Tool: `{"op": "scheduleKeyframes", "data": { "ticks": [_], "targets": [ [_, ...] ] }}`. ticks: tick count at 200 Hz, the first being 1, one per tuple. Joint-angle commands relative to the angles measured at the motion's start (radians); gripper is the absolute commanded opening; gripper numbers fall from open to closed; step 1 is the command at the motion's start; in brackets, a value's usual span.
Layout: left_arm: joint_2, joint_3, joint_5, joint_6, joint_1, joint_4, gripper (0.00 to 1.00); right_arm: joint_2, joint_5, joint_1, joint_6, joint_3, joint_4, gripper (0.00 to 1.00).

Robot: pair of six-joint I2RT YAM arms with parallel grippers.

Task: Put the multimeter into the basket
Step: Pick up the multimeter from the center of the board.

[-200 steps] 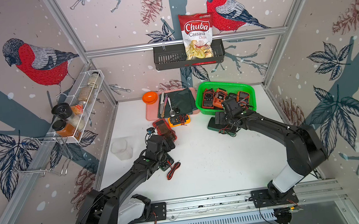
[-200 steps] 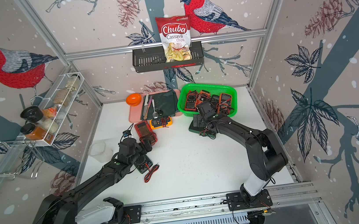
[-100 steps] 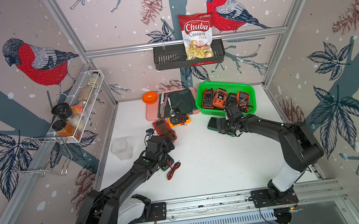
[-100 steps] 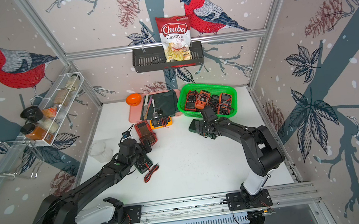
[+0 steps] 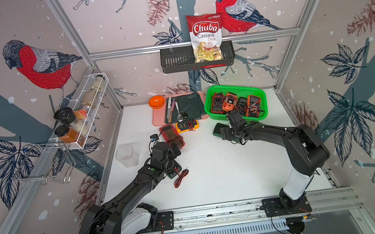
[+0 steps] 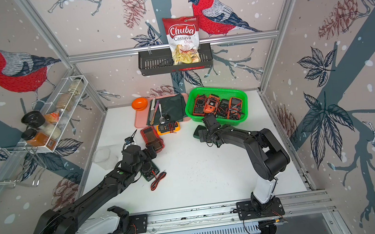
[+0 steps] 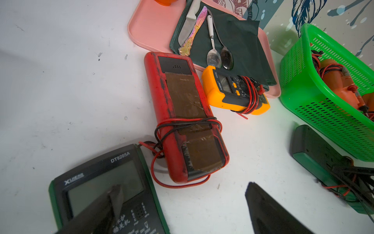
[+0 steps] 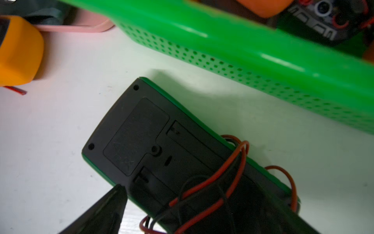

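Observation:
The green basket [image 5: 238,86] [image 6: 214,88] stands at the back right and holds several orange and black multimeters [image 5: 235,102]. Just in front of its left corner a green-and-black multimeter [image 5: 218,129] [image 8: 141,131] lies face down, wound with red and black leads. My right gripper [image 5: 225,132] [image 8: 192,202] is open and low over it, one finger [image 8: 105,210] beside its edge. My left gripper [image 6: 152,151] [image 7: 183,187] is open above a green DT9205A multimeter [image 7: 97,182], holding nothing. A red multimeter [image 7: 182,113] and an orange multimeter [image 7: 232,89] lie beyond it.
A pink tray [image 5: 157,116] with cutlery and a dark cloth, and an orange bowl [image 5: 156,101], sit left of the basket. A clear cup [image 5: 127,155] stands near the left wall. A black wall rack [image 5: 175,62] holds a chips bag; a white wire rack [image 5: 80,115] holds jars.
My right arm has swung down and left, from beside the basket's front edge onto the face-down multimeter. The left arm has not moved.

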Motion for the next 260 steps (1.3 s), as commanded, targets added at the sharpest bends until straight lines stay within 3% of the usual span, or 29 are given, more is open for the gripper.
{"op": "scheduleKeyframes", "data": {
  "ticks": [1,37,71,105,120,156,212,260],
  "targets": [
    [0.029,0.054,0.031,0.167,0.004,0.053,0.98,-0.003,-0.022,0.040,0.036,0.009,-0.100,1.00],
    [0.220,0.307,0.068,0.506,0.007,-0.095,0.98,-0.031,-0.046,0.069,0.067,0.007,-0.119,1.00],
    [0.450,0.502,0.238,0.806,0.007,-0.225,0.97,-0.058,-0.052,0.062,0.089,0.002,-0.120,1.00],
    [0.693,0.756,0.165,1.055,0.007,-0.432,0.97,-0.084,-0.093,0.040,0.098,-0.019,-0.087,1.00],
    [0.736,0.815,0.142,1.095,0.015,-0.425,0.97,-0.084,-0.100,0.039,0.100,-0.024,-0.078,1.00],
    [0.783,0.909,0.210,1.139,0.043,-0.433,0.97,-0.080,-0.104,0.040,0.099,-0.027,-0.079,1.00],
    [0.996,1.153,0.304,1.248,0.079,-0.686,0.97,-0.088,-0.100,0.032,0.091,-0.026,-0.087,1.00],
    [1.098,1.310,0.284,1.289,0.087,-0.775,0.97,-0.079,-0.103,0.032,0.092,-0.029,-0.084,1.00]
  ]
}}
